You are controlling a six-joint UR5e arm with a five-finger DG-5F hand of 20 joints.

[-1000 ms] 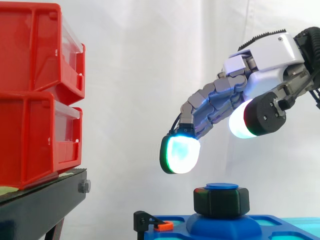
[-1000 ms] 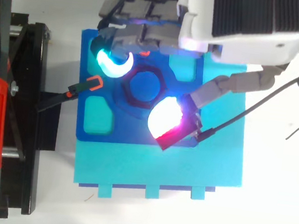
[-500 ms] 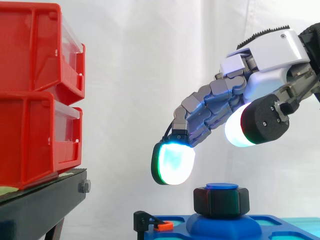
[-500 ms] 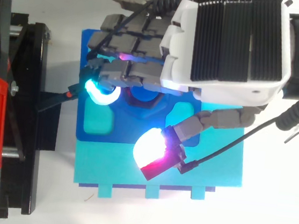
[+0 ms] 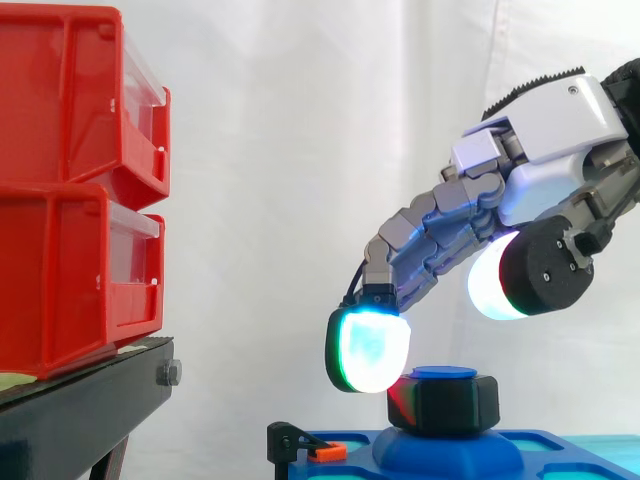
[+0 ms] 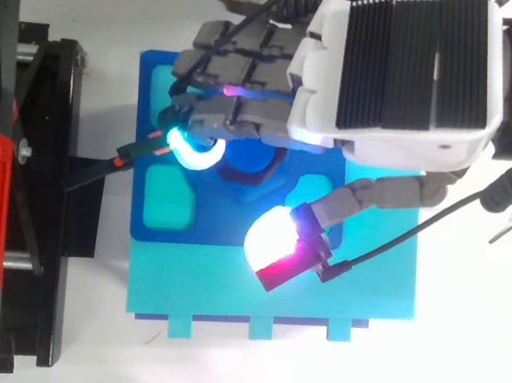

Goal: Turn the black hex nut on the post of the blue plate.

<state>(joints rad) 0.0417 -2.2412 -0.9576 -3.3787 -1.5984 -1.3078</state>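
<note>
The black hex nut (image 5: 445,402) sits on the blue post (image 5: 443,373), on the raised boss of the blue plate (image 5: 450,452). From above, the nut (image 6: 244,170) is mostly hidden under the fingers. My hand (image 5: 545,150) comes in from the right, above the nut, with its fingers stretched down and to the left. One glowing cyan fingertip (image 5: 368,348) hangs by the nut's upper left edge, touching it or nearly so. The thumb pad (image 5: 495,282) stays apart, higher and to the right. Nothing is held. From above, the hand (image 6: 409,70) covers the plate's (image 6: 224,229) far half.
Two stacked red bins (image 5: 70,180) rest on a black stand (image 5: 80,420) at the left. A small black clamp with an orange tip (image 5: 305,447) reaches from the stand to the plate's left edge. The blue plate lies on a cyan base (image 6: 318,300).
The hand has come down and a little toward the nut. Its cyan fingertip, which hung well above and left of the nut, is now at the nut's upper left edge.
</note>
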